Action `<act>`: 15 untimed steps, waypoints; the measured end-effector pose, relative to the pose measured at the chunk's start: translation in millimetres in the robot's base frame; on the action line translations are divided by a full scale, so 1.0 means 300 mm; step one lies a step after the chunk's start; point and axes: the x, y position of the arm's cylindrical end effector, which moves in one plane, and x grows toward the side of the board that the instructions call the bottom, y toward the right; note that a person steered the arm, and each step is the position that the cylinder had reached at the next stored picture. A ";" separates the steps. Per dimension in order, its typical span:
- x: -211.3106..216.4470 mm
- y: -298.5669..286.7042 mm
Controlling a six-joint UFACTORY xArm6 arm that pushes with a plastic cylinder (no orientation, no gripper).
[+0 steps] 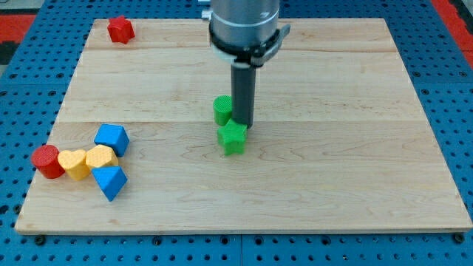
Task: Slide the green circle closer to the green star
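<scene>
1. Resting on the board [332, 148], my tip [243, 123] is a bare rod with nothing to clamp, touching the green star [233, 137] from behind.
2. I'm seeing the green circle [222, 109] sitting just left of the rod, nearly touching the star.

A big flat board of pale wood [355, 148] lay in the middle of the view. It was made of long planks set side by side, with thin lines running across from the view's left to the view's right. The wood looked light and smooth, with soft brown streaks in it. Under the board was a blue mat [451, 81] full of small round holes in neat rows. The blue showed on every side of the board. At the view's top left corner there was a bit of red mat [22, 18], and another bit of red at the top right. The light was bright and even.
</scene>
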 end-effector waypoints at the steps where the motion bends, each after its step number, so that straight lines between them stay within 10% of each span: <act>1: 0.235 -0.080; 2: 0.211 -0.004; 4: 0.111 -0.500; 5: 0.444 -0.552; 7: 0.459 -0.169; 9: 0.402 0.030; 11: -0.319 0.125; 12: -0.382 -0.110; 13: -0.102 -0.135; 15: -0.152 0.064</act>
